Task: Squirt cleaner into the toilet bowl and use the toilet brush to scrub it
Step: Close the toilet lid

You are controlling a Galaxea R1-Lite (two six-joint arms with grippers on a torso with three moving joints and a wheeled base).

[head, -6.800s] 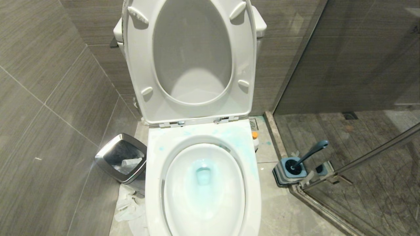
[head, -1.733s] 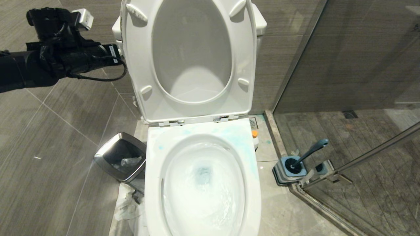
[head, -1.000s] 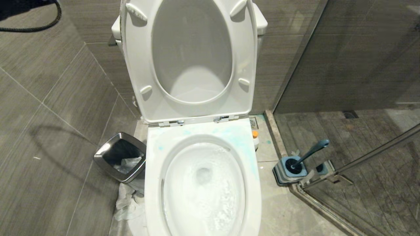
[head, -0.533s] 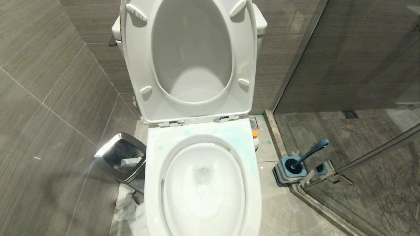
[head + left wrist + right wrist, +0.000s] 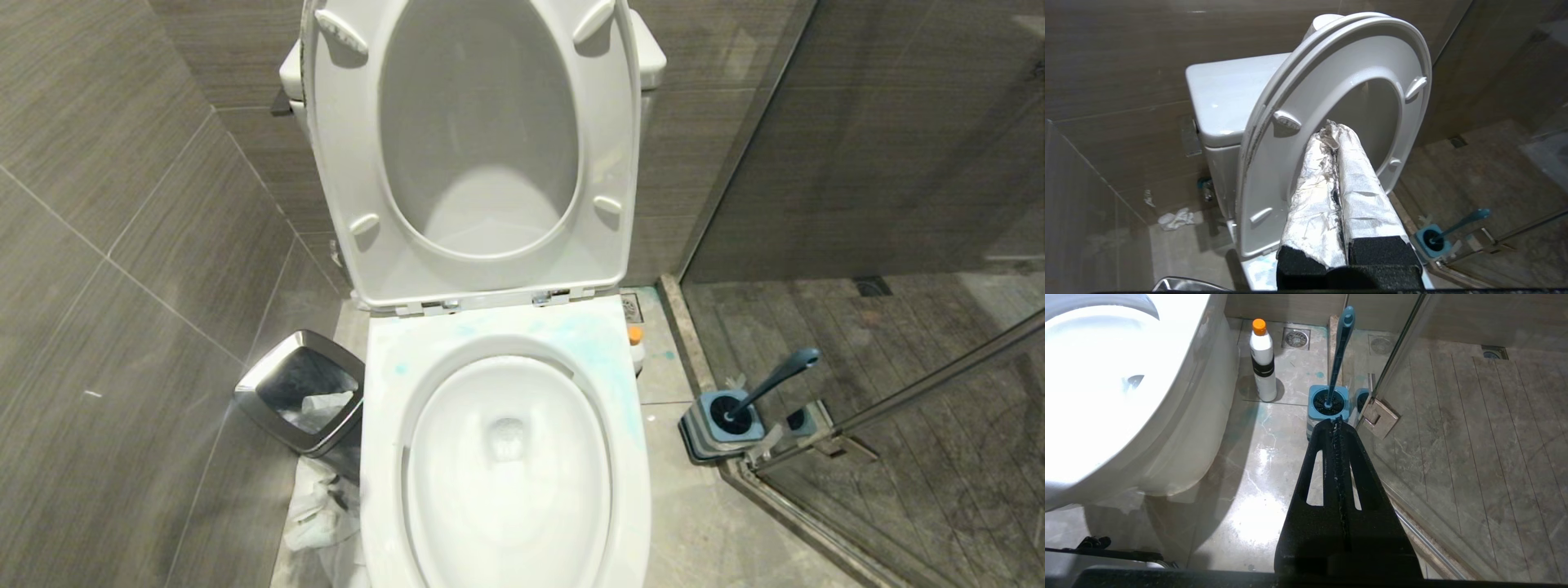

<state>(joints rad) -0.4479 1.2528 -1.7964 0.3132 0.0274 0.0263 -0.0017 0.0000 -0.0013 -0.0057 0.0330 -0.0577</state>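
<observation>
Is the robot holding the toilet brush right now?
No, the toilet brush stands in its holder on the floor, and the right gripper is shut on nothing.

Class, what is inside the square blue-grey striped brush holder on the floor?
The toilet brush stands in the holder: its slim blue-grey handle rises out, dark bristles show at the mouth; the head's lower part is hidden.

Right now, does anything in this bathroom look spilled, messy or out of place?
Yes. Blue-green cleaner smears stain the toilet bowl rim behind the opening, with spots on the floor near the drain. Crumpled white paper lies on the floor by the waste bin. The toilet brush sits in its holder.
</observation>
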